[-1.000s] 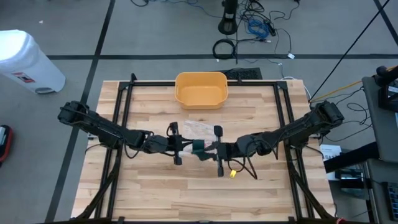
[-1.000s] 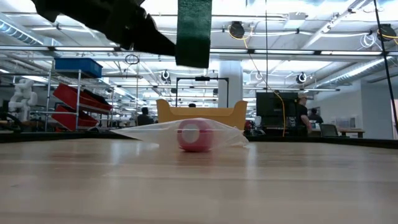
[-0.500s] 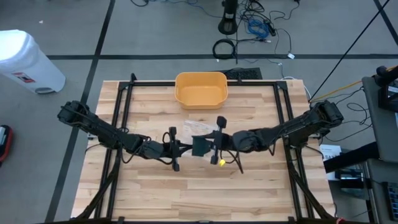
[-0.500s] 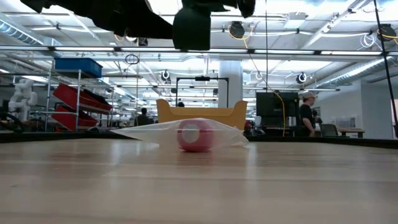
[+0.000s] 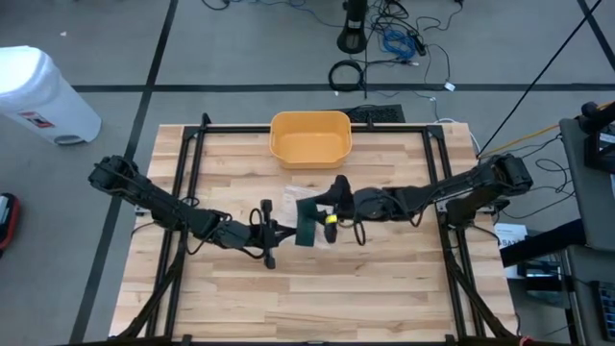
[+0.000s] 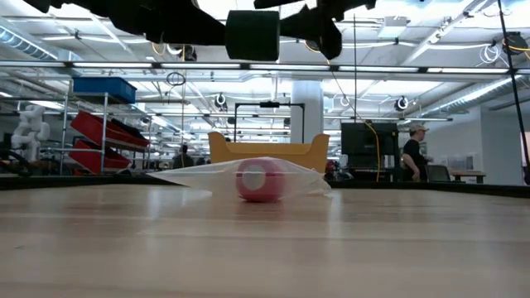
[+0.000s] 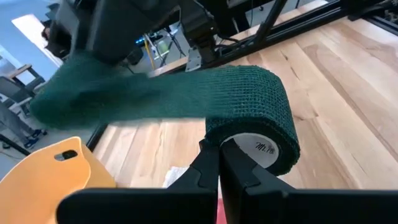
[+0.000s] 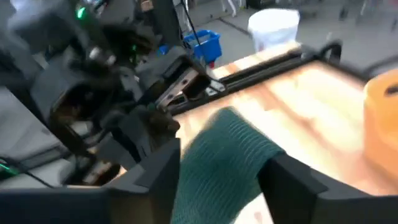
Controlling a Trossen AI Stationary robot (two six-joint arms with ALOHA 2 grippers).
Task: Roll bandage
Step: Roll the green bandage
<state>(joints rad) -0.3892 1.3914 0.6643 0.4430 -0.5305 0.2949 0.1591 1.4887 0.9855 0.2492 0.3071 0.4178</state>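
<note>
From above, your left gripper (image 5: 284,231) and right gripper (image 5: 327,213) meet over the table's middle, the green bandage roll (image 5: 307,229) between them. A clear bag (image 5: 300,199) lies at twelve o'clock from the roll, and the yellow bin (image 5: 310,137) farther on at twelve.

From table height, the roll (image 6: 252,35) hangs well above the wooden table (image 6: 265,248). The bag (image 6: 290,176) lies below with a pink roll (image 6: 258,180) inside.

Your left wrist camera shows the left fingers (image 7: 235,171) pinched nearly closed on the roll's (image 7: 252,127) edge, its loose tail (image 7: 118,96) stretching toward the other arm.

Your right wrist camera shows the right fingers (image 8: 155,177) apart with the tail (image 8: 217,165) draped between them; whether they grip it, I cannot tell.

Watch the pinch: it's thin, so a hard pull on the tail could drag the roll free, and slack would likely wind it loose.
</note>
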